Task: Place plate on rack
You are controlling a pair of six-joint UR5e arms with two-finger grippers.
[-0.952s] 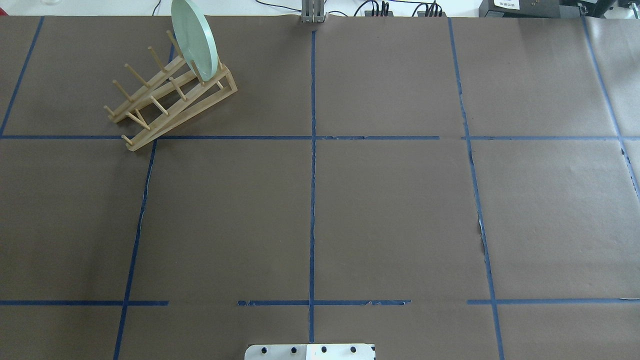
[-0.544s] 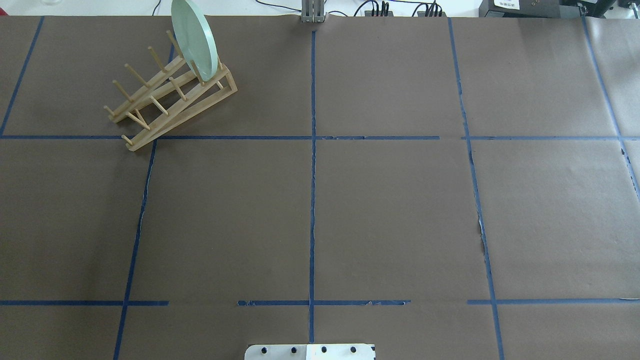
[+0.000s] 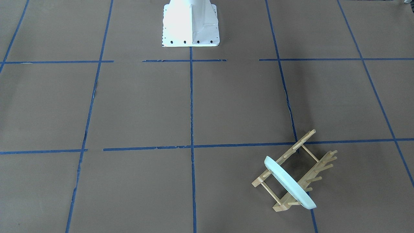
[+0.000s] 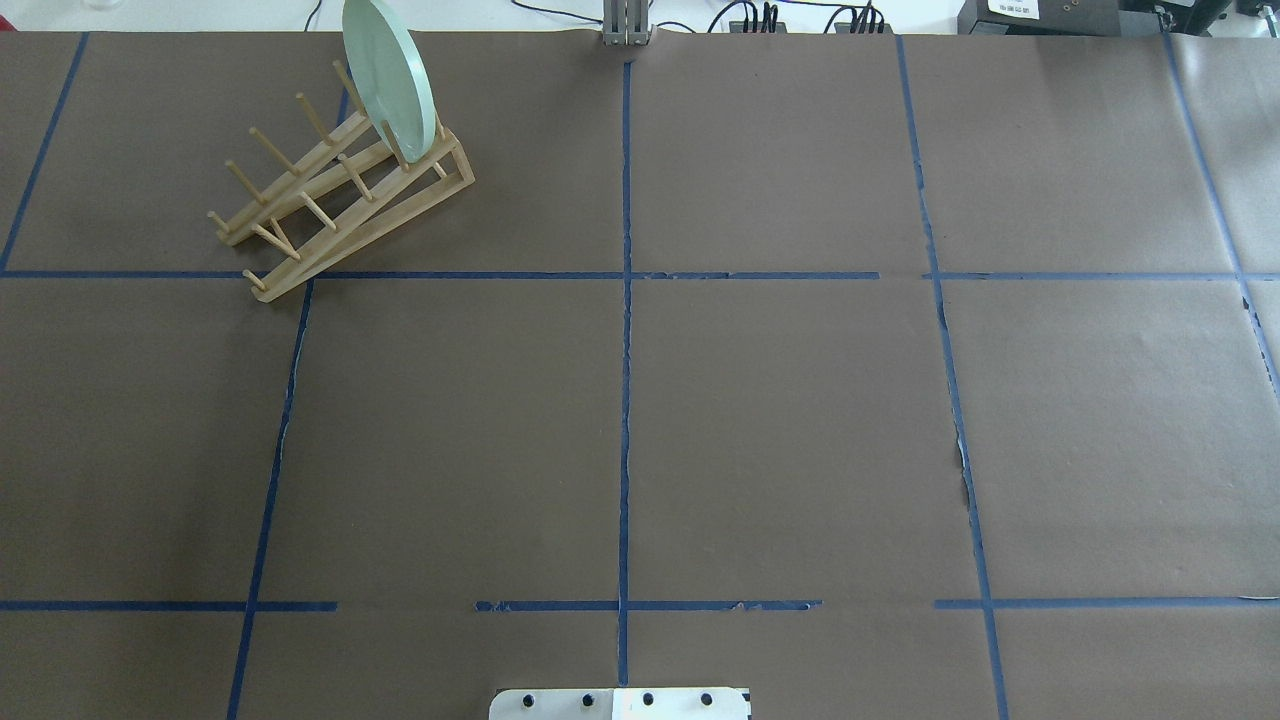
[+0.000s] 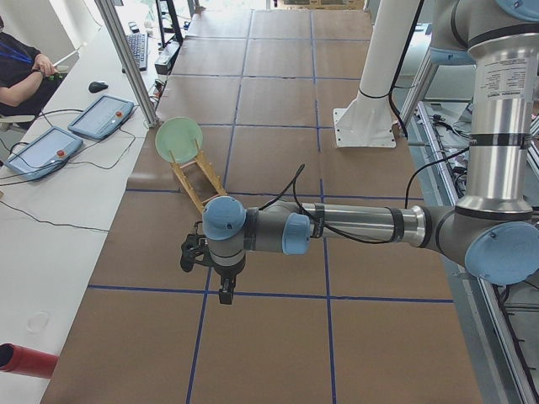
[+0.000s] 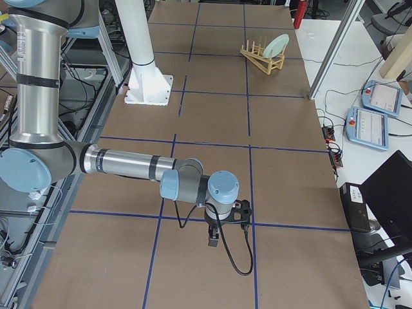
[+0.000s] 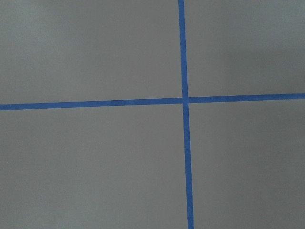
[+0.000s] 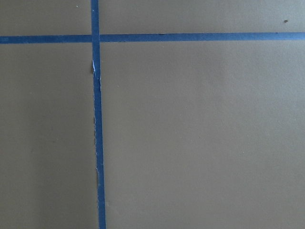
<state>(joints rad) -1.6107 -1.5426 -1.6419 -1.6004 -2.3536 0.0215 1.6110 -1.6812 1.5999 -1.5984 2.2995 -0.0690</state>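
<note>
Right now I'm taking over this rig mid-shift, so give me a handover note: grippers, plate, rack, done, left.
Left gripper: over the table, far from the rack; open or shut cannot be told.
Right gripper: likewise far from the rack; open or shut cannot be told.
Plate: on edge between the pegs at the rack's far end, no gripper touching it.
Done: the placing, it seems.
Left: nothing apparent.
</note>
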